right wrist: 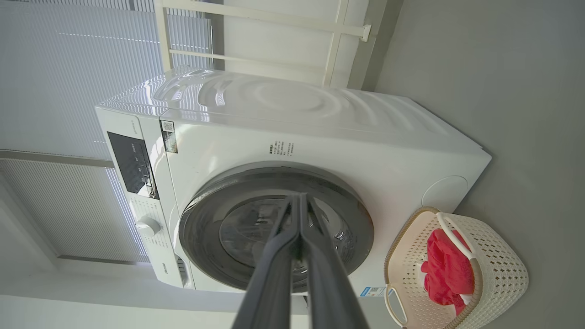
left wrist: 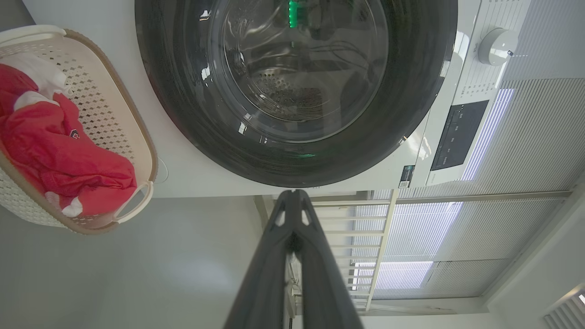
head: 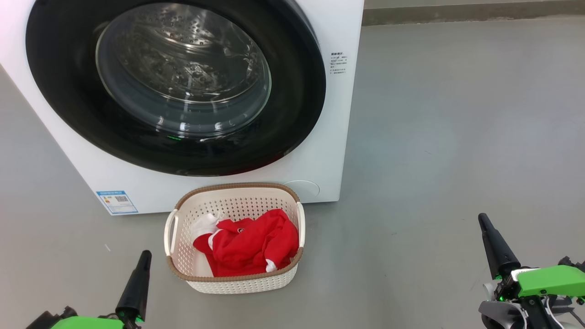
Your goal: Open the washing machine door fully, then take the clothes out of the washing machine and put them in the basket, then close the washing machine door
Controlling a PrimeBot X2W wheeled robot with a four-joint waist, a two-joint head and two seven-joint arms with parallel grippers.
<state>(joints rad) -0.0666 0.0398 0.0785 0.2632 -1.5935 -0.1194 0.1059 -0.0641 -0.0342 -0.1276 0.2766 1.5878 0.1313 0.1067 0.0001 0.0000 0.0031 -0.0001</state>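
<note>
The white washing machine fills the upper left of the head view, its round black door lying flat against the front, shut. Through the glass only the steel drum shows. On the floor in front stands the cream basket with the red clothes and a white piece in it. My left gripper is shut at the lower left, left of the basket, with nothing held. At the lower right my right gripper is shut and empty. In the left wrist view the left gripper points at the door. The right gripper faces the door.
Bare grey floor spreads to the right of the machine. A wall base runs along the back. The machine's control panel and dial show in the left wrist view, with white blinds and a white rail behind the machine.
</note>
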